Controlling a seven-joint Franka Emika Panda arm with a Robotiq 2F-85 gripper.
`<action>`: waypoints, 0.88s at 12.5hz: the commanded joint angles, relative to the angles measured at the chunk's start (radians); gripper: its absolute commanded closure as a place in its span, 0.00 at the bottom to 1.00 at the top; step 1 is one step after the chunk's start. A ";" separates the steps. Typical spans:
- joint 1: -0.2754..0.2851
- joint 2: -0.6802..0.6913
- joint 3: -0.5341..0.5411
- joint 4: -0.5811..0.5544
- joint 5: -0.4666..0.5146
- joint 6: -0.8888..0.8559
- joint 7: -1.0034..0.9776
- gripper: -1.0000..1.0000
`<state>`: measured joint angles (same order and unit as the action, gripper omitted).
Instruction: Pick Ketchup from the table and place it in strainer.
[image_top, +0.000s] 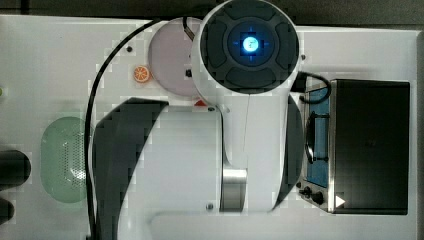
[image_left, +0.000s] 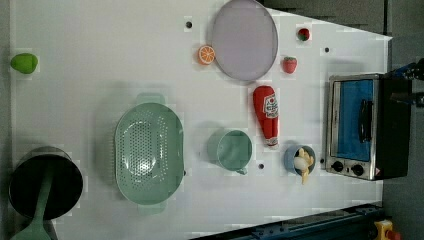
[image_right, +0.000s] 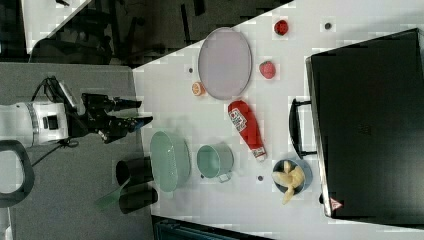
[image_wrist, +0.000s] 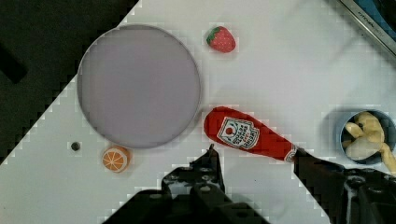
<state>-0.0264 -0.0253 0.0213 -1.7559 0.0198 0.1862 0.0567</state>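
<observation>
1. Ketchup (image_left: 266, 115): a red bottle with a white label patch, lying flat on the white table (image_left: 100, 75). In the left view its long axis runs nearly up and down, the broad base toward the plate and the narrow white-tipped neck toward the blue bowl.
2. Position of the Ketchup: between the lilac plate (image_left: 244, 40) and the blue bowl (image_left: 300, 159), just beside the green cup (image_left: 232, 149) and near the toaster oven (image_left: 361, 127). It touches none of them.
3. Strainer (image_left: 149, 152): one pale green oval basket with a perforated bottom, standing on the table well apart from the Ketchup, on the far side of the cup from it. It holds nothing.
4. Counts in the left view: one Ketchup, one strainer, one cup, one plate, two strawberries (image_left: 289, 65), one orange slice (image_left: 206, 55), one green fruit (image_left: 24, 63), one blue bowl with pale yellow contents, one toaster oven, and one black pot (image_left: 45, 182) with a green utensil resting on it.
5. Claw (image_wrist: 254, 161): in the wrist view the two dark fingers (image_wrist: 208, 170) stand moderately apart, one below the Ketchup's broad base and one at its neck end as pictured. They hold nothing.
6. Claw height: in the right view the claw (image_right: 132, 117) is off the table, at the end of the white arm (image_right: 30, 125), and touches no object.
7. Top view: the arm's white body covers the middle of the table; the strainer (image_top: 60, 160), the orange slice (image_top: 141, 74) and the toaster oven (image_top: 370, 145) show around it.
</observation>
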 joint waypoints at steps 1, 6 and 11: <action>-0.101 -0.234 0.037 -0.162 0.007 -0.166 -0.007 0.21; -0.096 -0.186 0.055 -0.217 0.007 -0.113 -0.069 0.00; -0.096 -0.084 0.076 -0.311 0.007 0.096 -0.484 0.00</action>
<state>-0.1007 -0.1293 0.0897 -2.0293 0.0281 0.2563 -0.2300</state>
